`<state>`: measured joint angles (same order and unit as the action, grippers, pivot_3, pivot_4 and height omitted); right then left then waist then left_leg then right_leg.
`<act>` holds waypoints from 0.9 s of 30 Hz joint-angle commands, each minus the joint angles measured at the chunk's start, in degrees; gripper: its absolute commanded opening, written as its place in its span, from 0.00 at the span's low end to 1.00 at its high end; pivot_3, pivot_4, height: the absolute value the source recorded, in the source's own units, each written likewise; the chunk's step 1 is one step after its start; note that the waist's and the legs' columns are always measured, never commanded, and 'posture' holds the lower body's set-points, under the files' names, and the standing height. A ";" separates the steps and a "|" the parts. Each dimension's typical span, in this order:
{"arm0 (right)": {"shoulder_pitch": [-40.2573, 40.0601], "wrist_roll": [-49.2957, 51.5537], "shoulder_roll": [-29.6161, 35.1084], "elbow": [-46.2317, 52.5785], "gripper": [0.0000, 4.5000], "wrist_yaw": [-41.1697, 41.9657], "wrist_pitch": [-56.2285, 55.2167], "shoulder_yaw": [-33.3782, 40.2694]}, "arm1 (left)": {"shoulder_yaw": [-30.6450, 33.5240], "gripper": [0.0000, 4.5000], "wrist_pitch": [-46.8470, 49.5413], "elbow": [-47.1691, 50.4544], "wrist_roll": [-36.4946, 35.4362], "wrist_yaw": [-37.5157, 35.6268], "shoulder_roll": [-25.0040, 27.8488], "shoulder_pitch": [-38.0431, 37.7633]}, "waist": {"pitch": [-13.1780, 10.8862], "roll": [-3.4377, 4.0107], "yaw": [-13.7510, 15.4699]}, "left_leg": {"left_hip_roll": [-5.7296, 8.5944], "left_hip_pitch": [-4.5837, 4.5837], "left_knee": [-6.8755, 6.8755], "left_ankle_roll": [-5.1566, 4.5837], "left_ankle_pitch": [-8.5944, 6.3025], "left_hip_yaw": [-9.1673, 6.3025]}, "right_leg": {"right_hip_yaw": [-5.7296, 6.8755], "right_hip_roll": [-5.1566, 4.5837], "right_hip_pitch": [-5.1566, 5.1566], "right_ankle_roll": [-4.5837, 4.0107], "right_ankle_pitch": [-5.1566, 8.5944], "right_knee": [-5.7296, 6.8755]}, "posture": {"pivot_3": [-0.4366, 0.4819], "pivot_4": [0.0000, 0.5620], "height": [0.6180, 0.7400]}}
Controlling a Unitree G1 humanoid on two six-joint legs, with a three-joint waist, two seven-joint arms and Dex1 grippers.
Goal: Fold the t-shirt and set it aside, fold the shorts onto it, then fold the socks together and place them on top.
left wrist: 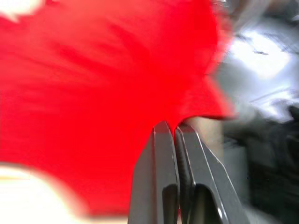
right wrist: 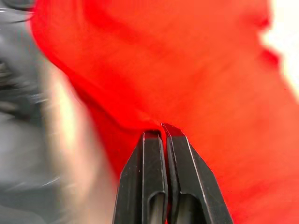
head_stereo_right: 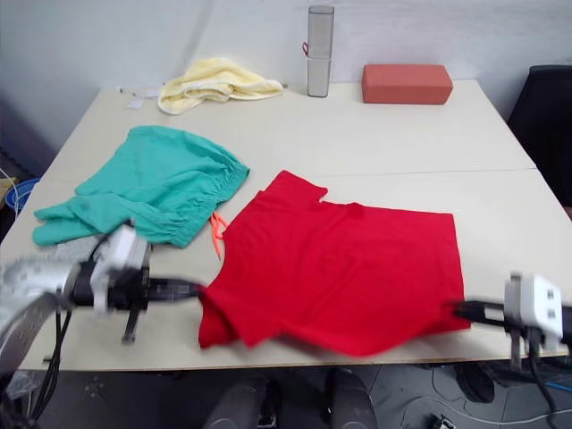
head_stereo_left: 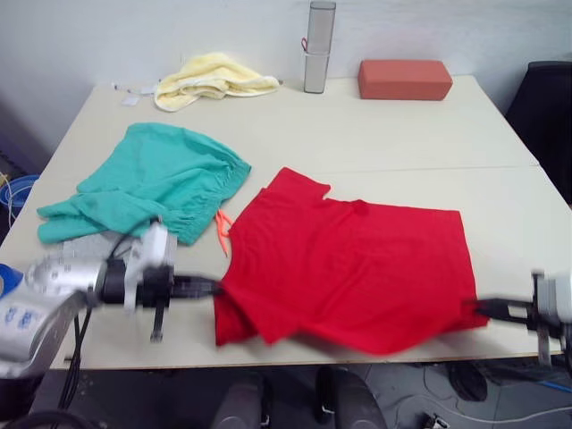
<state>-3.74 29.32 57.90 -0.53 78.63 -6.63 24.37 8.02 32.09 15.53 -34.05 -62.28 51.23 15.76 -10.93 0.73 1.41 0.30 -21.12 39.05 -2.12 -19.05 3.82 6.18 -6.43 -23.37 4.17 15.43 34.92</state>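
Note:
The red t-shirt [head_stereo_left: 349, 268] lies spread across the near half of the table, one sleeve pointing toward the far side. My left gripper [head_stereo_left: 214, 288] is shut on the t-shirt's near left edge, its fingers [left wrist: 163, 154] pinching red cloth. My right gripper [head_stereo_left: 475, 306] is shut on the near right corner, seen up close as fingers [right wrist: 152, 149] clamped on a fold. The teal shorts [head_stereo_left: 156, 179] with an orange drawstring [head_stereo_left: 221, 228] lie to the left of the t-shirt. A bit of grey cloth, perhaps the socks [head_stereo_left: 94, 243], peeks out beside the shorts, behind my left arm.
At the back of the table sit a pale yellow towel [head_stereo_left: 210, 79], a tall grey cylinder [head_stereo_left: 318, 46] and a brick-red block [head_stereo_left: 404, 79]. A dark chair [head_stereo_left: 547, 116] stands off the right side. The table's front edge [head_stereo_left: 295, 362] runs just below the t-shirt.

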 commanded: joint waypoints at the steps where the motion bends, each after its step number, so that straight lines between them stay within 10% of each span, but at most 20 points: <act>1: 15.44 -0.79 0.30 -4.91 0.00 -5.77 2.53 -3.10 | 1.89 0.00 0.07 -11.45 -0.26 6.57 -5.17 15.27 | -0.05 -0.08 -0.01 | 0.04 -0.13 0.01 0.07 0.07 0.05 | -0.01 0.00 -0.14 0.02 -0.01 0.09 | 0.48 0.27 1.00; 7: 52.80 -14.99 -3.95 -28.27 0.00 -21.76 -12.93 -9.27 | 3.88 0.00 -24.25 -45.12 13.90 24.04 -12.17 46.29 | -0.38 -0.59 -0.13 | 0.08 -0.44 0.05 0.12 0.30 0.24 | 0.11 0.23 -0.34 0.21 -0.11 0.17 | 0.48 0.27 1.00; 15: 78.13 -31.79 -1.41 -51.54 0.00 -43.04 -37.53 -13.83 | 8.09 0.00 -61.74 -69.20 19.93 32.43 -10.89 73.38 | -0.71 -1.19 -0.73 | 0.12 -1.63 -0.03 0.04 0.26 0.80 | 0.64 0.10 -1.74 0.39 -0.20 0.17 | 0.48 0.27 1.00; 19: 75.98 -30.01 -0.57 -55.48 0.00 -40.77 -41.35 -13.68 | 6.83 0.00 -64.53 -65.81 18.58 24.86 -10.68 69.11 | -0.71 -1.18 -0.53 | 0.14 -1.89 -0.03 -0.15 0.25 1.59 | 1.46 -0.02 -2.02 0.39 -0.20 0.40 | 0.48 0.27 1.00; 27: 46.25 -14.87 -2.98 -51.75 0.00 -12.86 -41.72 -14.19 | 3.36 0.00 -57.43 -35.98 21.22 18.59 -7.97 25.85 | -0.73 -1.17 -1.64 | 0.07 -1.03 0.13 -0.71 0.55 1.54 | 1.19 -0.13 -0.92 0.49 -0.79 0.07 | 0.48 0.27 1.00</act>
<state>46.20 10.23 54.09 -53.76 59.25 -49.62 9.16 10.28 -26.61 -28.65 -12.98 -42.75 40.75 46.32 -11.65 -0.44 -0.23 0.37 -22.08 39.19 -2.86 -18.54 5.39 7.26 -6.67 -24.25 4.68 14.62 35.00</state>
